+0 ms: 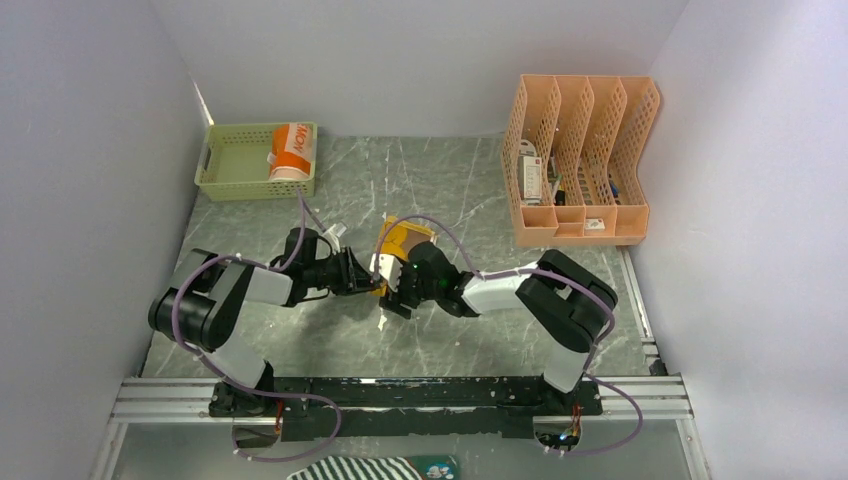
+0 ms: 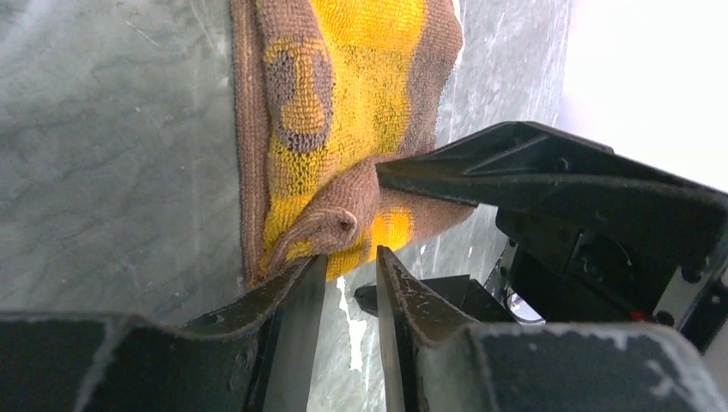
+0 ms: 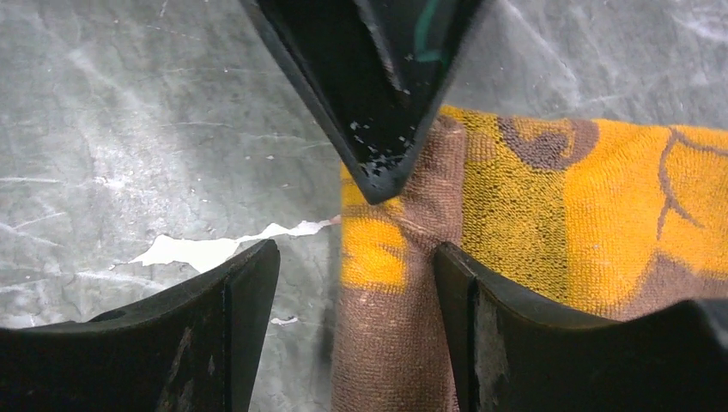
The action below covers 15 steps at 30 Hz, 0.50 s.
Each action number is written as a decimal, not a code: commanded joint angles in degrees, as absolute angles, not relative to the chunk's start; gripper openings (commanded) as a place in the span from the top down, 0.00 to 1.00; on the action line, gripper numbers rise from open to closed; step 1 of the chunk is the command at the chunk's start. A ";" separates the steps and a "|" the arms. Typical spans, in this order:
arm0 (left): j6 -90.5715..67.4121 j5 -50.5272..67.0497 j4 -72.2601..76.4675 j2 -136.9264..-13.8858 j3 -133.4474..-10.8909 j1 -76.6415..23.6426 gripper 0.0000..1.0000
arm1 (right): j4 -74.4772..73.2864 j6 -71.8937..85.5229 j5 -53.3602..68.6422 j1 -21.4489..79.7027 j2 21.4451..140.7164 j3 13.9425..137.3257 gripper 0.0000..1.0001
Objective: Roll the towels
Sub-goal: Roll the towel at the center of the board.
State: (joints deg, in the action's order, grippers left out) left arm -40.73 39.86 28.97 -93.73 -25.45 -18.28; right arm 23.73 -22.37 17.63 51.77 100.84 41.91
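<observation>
The yellow towel (image 1: 408, 238) with brown print lies mid-table, its brown border and yellow pile filling the left wrist view (image 2: 360, 77) and the right wrist view (image 3: 601, 215). My left gripper (image 1: 362, 272) (image 2: 348, 256) reaches in from the left, its tips parted at the towel's curled near edge. My right gripper (image 1: 392, 283) (image 3: 356, 249) stands open astride the brown border strip, one finger resting on the cloth and the other off it over bare table. The orange towel (image 1: 291, 152) lies rolled in the green basket (image 1: 235, 165).
A peach file organizer (image 1: 580, 160) holding small items stands at the back right. A black-and-white striped cloth (image 1: 350, 468) lies below the front rail (image 1: 400, 395). White walls close in on both sides. The two grippers nearly touch.
</observation>
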 commanded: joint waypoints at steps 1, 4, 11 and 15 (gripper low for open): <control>-37.64 40.42 23.11 -92.68 -25.78 -16.29 0.59 | 15.66 -18.09 15.48 50.09 103.60 41.87 0.33; -36.96 41.48 21.07 -91.05 -26.45 -14.92 0.58 | 12.84 -16.18 14.61 49.63 104.30 42.86 0.37; -36.09 42.96 13.46 -82.59 -30.38 -11.66 0.51 | 5.10 -10.79 17.37 49.57 106.80 45.83 0.57; -31.56 41.70 5.04 -78.38 -34.42 -11.30 0.49 | 2.00 -6.44 21.95 49.66 107.74 48.38 0.82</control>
State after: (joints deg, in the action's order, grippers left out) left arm -36.56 41.85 13.61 -82.74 -29.89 -11.94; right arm 15.77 -13.13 17.28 49.17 103.66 48.66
